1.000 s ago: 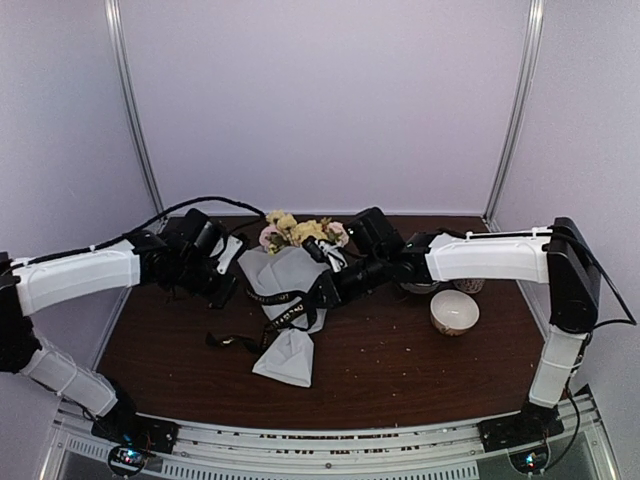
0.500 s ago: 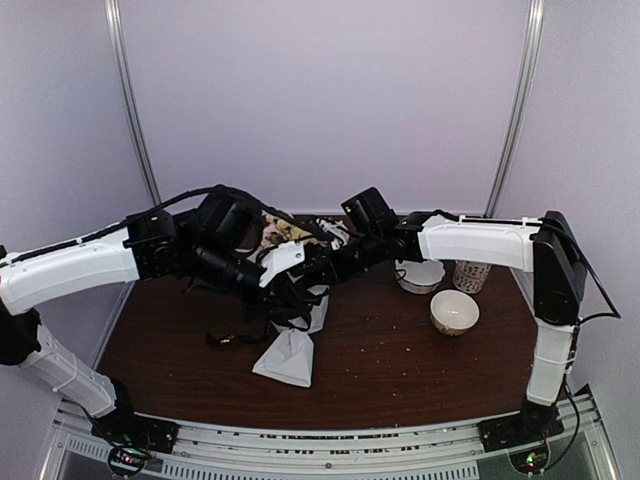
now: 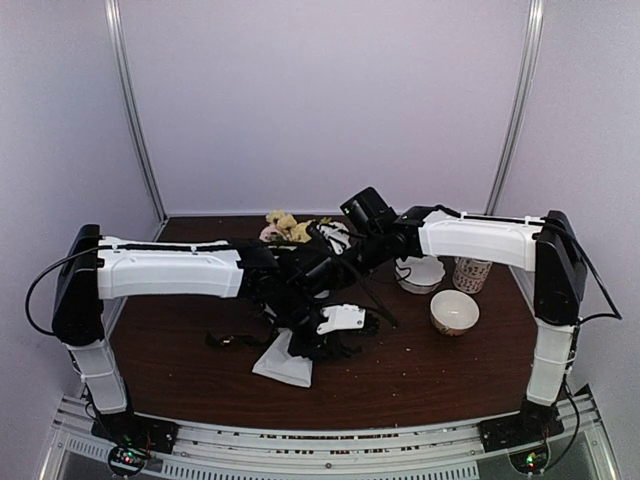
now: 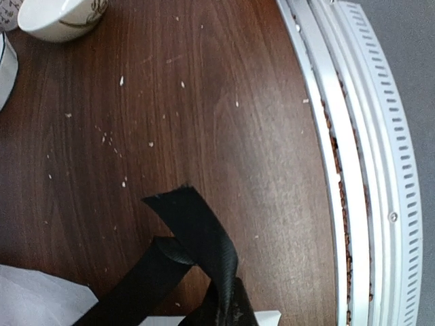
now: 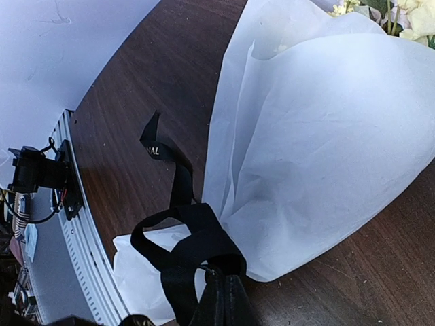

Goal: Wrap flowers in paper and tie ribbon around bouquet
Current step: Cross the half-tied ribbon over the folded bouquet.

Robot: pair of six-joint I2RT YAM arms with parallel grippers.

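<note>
"Where's the bouquet [image 5: 319, 149] lying?"

"It's lying mid-bench [image 3: 400, 385] under both arms. The flowers [image 3: 285, 228] are pointing at the back wall [image 3: 320, 100], and the paper [image 3: 283, 365] is tapering toward the near rail [image 4: 353, 170]."

"And the tools?"

"The left tool [image 4: 228, 314] is clenching the ribbon [image 5: 190, 244] just beside the paper's low corner. The right tool [image 5: 221, 299] is pinching a loop of that same ribbon at the wrap's narrow part. One loose end is trailing left across the wood."

"Is there any room for moving?"

"Bare wood is running from the ribbon out to the rail and across to the bowl [image 3: 455, 312] on the right. A second bowl [image 3: 420, 272] and a cup [image 3: 472, 272] are sitting behind it, near the right arm [image 3: 480, 240]. The left arm [image 3: 170, 272] is reaching across, so both are crowding the middle."
</note>
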